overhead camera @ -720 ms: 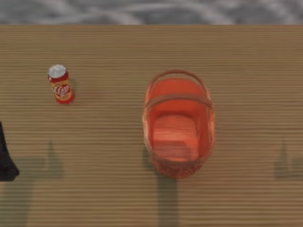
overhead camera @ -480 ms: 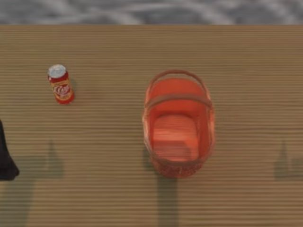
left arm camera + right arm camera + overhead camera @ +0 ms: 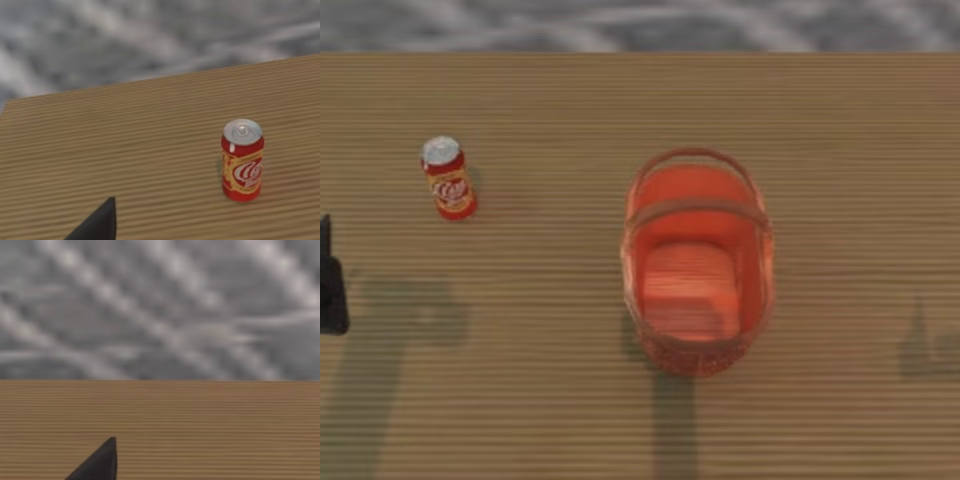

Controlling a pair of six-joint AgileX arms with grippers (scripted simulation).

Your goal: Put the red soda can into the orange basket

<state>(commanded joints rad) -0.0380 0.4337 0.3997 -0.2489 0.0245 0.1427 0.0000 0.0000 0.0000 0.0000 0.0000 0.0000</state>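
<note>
Red soda can [image 3: 448, 178] stands upright in the upper left of the top view, on the table [image 3: 550, 400], well apart from the orange basket [image 3: 697, 262] that sits just right of centre. Nothing holds the can and nothing touches it.

Starting nearest the camera edge: the left gripper [image 3: 332, 290] shows only as a dark shape at the far left edge of the top view, below the can and clear of it. I cannot tell how far its fingers are parted, and it carries nothing. In the left wrist view the can [image 3: 242, 160] stands in the right half of the frame with bare table all round it, its silver top and logo plain to see.

The step in hand looks like the left arm's reach for the can. To do it well, I judge the gripper should line up on the can's middle, come at it level and close around the body below the rim, so a light, tall can is not tipped.

Farther off, the basket's arched handle crosses its width; a drop would need to clear it. The right arm is out of the top view, and its wrist view shows only table and grey backdrop.
</note>
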